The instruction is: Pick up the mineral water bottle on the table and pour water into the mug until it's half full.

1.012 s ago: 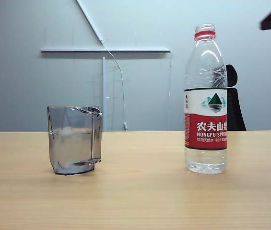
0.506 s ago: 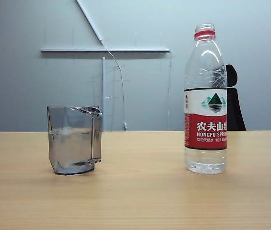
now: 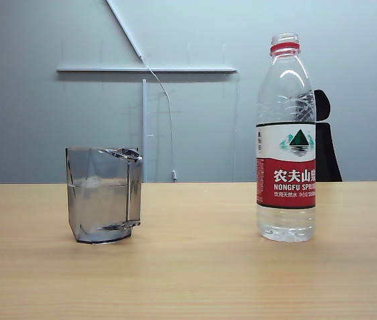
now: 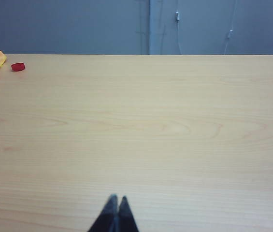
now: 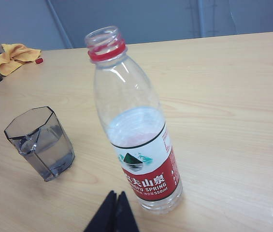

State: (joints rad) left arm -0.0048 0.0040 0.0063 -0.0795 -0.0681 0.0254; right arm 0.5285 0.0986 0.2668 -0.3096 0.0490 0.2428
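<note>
With the tall clear plastic mineral water bottle point(image 5: 138, 140) set upright apart from the seemingly water-holding smoky-grey faceted mug point(image 5: 39, 143), both clenched, empty grippers, right point(image 5: 113, 205) and left point(image 4: 115, 207), should be parked clear.

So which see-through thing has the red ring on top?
The mineral water bottle, the tall one with the red neck ring; the squat grey mug has none.
</note>
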